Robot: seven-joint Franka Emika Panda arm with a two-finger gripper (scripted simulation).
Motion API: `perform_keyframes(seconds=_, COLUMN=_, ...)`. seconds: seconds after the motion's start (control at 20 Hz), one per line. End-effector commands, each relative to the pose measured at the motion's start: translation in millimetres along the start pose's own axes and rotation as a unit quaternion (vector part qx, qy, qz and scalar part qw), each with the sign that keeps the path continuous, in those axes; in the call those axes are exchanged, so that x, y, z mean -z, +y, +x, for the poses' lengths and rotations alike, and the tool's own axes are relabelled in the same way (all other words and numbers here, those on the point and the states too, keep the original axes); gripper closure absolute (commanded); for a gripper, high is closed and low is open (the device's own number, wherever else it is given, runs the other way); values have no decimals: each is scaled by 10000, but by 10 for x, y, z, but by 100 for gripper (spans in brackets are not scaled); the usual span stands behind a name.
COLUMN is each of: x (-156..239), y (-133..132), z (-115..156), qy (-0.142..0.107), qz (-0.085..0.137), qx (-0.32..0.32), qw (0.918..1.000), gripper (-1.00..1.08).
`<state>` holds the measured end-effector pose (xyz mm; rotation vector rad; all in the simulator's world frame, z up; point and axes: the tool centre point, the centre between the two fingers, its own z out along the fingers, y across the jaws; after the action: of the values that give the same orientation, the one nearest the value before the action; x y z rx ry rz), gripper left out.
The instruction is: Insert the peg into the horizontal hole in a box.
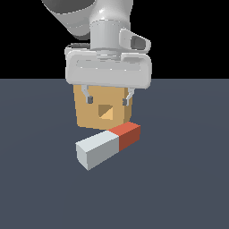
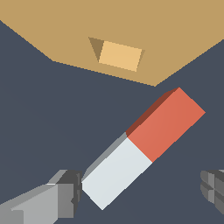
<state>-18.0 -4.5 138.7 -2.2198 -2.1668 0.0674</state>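
The peg (image 1: 107, 146) lies flat on the dark floor, its pale grey-white part nearest the camera and its red-orange end (image 1: 127, 135) pointing toward the box. In the wrist view the peg (image 2: 142, 146) lies at a slant between my fingers. The tan box (image 1: 105, 109) stands just behind it, its square hole (image 1: 105, 112) facing forward, also seen as the hole (image 2: 120, 55) in the wrist view. My gripper (image 1: 108, 99) hangs open above the peg in front of the box, holding nothing; one fingertip (image 2: 65, 192) shows beside the peg's white end.
The dark grey floor (image 1: 179, 188) stretches around the peg and box. Nothing else stands on it. The arm's white hand (image 1: 108, 67) covers the box's top edge in the exterior view.
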Motion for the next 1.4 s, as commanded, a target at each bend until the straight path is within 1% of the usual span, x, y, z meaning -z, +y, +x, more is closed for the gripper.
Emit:
perform_keyframes(seconds=0.0, x=-28, y=-1, z=-22, qy=5, qz=-10, qx=-168, qw=9999, gripper=-92)
perform_keyframes(seconds=0.3, x=-132, y=-10, z=-100, qy=26, qz=-54, qx=-807, qw=9967, gripper=-92)
perform_keyframes(seconds=0.45, x=-203, y=-21, z=-152, qy=40, qz=-83, qx=-1237, qw=9923, gripper=-92)
perform_keyframes(seconds=0.55, x=-255, y=-32, z=-190, qy=50, qz=-105, qx=-1556, qw=9878, gripper=-92)
perform_keyframes(seconds=0.75, x=-361, y=-61, z=-263, qy=71, qz=-149, qx=-2191, qw=9756, gripper=-92)
perform_keyframes(seconds=1.0, x=-483, y=-105, z=-338, qy=95, qz=-199, qx=-2901, qw=9567, gripper=-92)
perform_keyframes(seconds=1.2, x=-558, y=-136, z=-379, qy=110, qz=-228, qx=-3322, qw=9429, gripper=-92)
perform_keyframes(seconds=1.35, x=-600, y=-155, z=-400, qy=118, qz=-243, qx=-3555, qw=9343, gripper=-92)
